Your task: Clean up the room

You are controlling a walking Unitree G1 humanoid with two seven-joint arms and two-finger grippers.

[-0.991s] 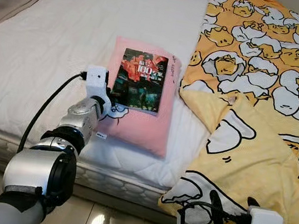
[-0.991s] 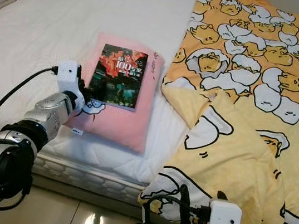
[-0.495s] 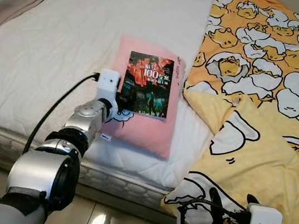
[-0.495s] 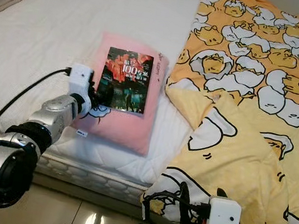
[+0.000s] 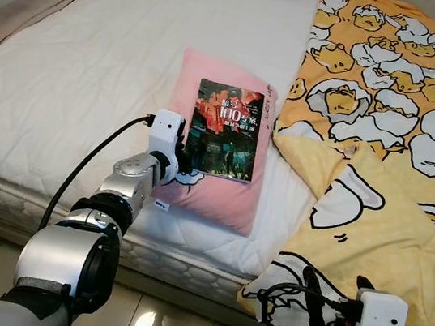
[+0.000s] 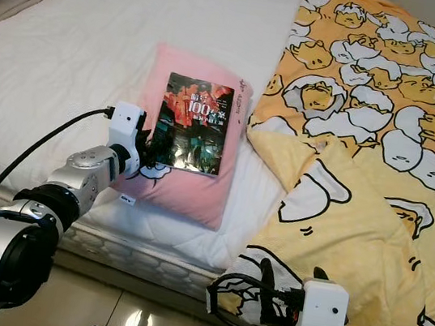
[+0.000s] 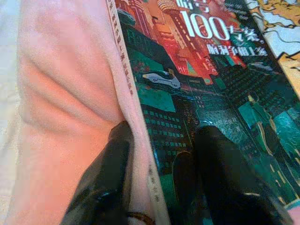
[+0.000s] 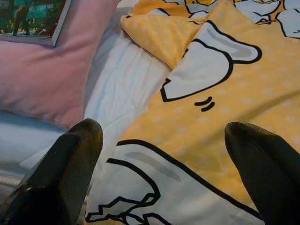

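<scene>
The bed (image 5: 78,52) has a broad stretch of bare white mattress along its left side, running back to the far edge; the yellow egg-print duvet (image 5: 398,157) covers the right side and spills over the near edge. A pink pillow (image 5: 221,192) lies near the middle of the near edge, just beside the duvet's folded corner. The book (image 5: 224,130) rests flat on the pillow's upper face. The left pincer (image 5: 180,149) sits at the book's near left corner, fingers narrowly parted and straddling the spine edge: the left wrist view shows one finger (image 7: 220,164) on the cover and the other on the pillow beside the spine. The right pincer (image 6: 284,292) hangs low before the bed's near edge, spread wide with nothing held, facing the duvet overhang.
</scene>
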